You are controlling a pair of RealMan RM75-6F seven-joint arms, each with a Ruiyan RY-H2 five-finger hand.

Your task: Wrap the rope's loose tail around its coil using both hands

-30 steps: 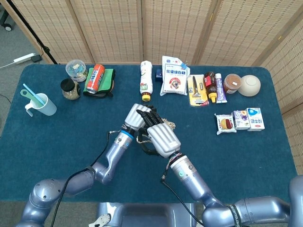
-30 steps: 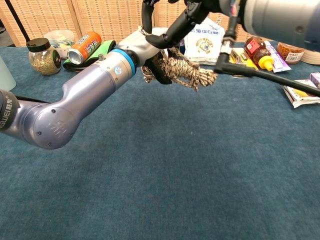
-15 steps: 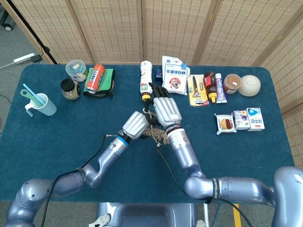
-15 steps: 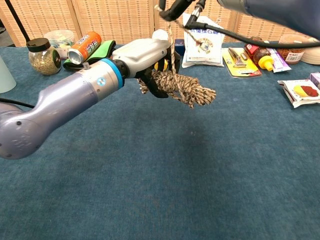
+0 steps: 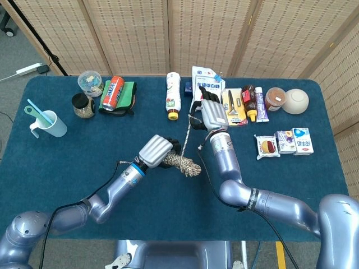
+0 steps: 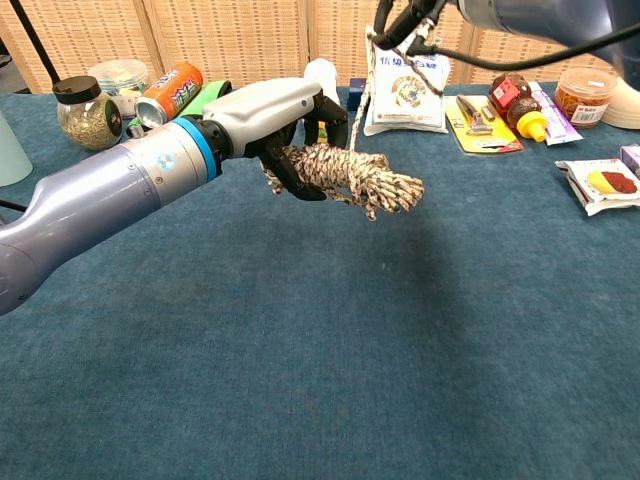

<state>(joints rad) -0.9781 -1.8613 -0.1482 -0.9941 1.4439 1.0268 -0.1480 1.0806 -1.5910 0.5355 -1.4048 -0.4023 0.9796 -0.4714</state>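
Observation:
A beige-and-brown braided rope coil (image 5: 185,164) hangs above the blue table, and my left hand (image 5: 156,151) grips its near end. In the chest view the coil (image 6: 352,176) sticks out to the right of the left hand (image 6: 270,112). The loose tail (image 5: 187,139) runs up from the coil to my right hand (image 5: 211,115), which pinches it beyond the coil, near the packets. In the chest view the tail (image 6: 362,96) rises taut to the right hand (image 6: 402,20) at the top edge.
Along the table's far edge stand a cup (image 5: 49,124), a jar (image 5: 83,105), a can (image 5: 113,92) on a green cloth, a bottle (image 5: 173,96), a white packet (image 5: 206,89) and small bottles (image 5: 250,101). Snack packs (image 5: 285,142) lie at the right.
My right hand has moved away from the coil toward the table's back, drawing the tail out taut. The left hand with the coil has shifted slightly nearer and to the left.

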